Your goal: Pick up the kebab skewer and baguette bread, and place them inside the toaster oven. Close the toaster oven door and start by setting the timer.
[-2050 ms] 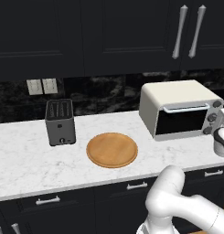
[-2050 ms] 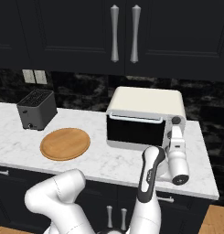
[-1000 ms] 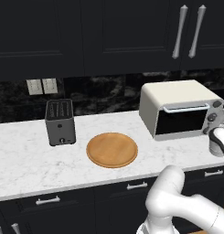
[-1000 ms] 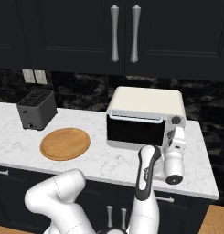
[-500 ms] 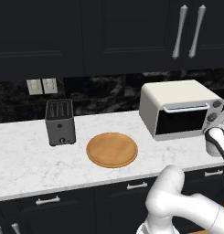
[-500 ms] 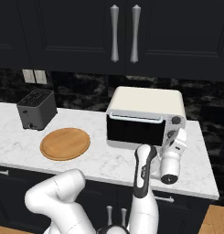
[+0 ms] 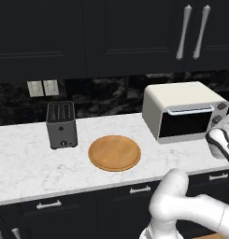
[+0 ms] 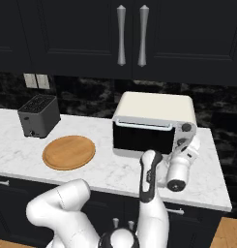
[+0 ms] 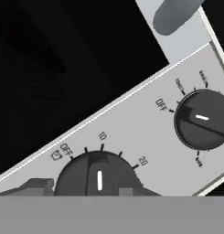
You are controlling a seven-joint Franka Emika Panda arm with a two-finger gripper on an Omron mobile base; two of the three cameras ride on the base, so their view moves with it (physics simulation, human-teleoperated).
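Your gripper (image 8: 187, 145) sits narrowed around the timer knob (image 9: 98, 176), so it is placed to turn it. The toaster oven (image 8: 156, 123) stands near the counter's (image 8: 110, 169) right end, its door (image 8: 143, 138) closed, so I judge the loading done.

Home kitchen. White marble counter (image 7: 22, 158) running along wall, dark veined backsplash (image 7: 111, 95) rising behind it. Black wall cabinets (image 8: 66, 34) hanging above, long silver handles (image 8: 121, 35) showing on doors; black drawers (image 7: 46, 205) sitting below counter edge. Small appliances standing on counter: black slot toaster (image 7: 61, 124), cream toaster oven (image 7: 183, 110) with knobs. Round wooden board (image 7: 114, 153) lying between them. Wall outlets (image 7: 43, 87) showing above toaster.
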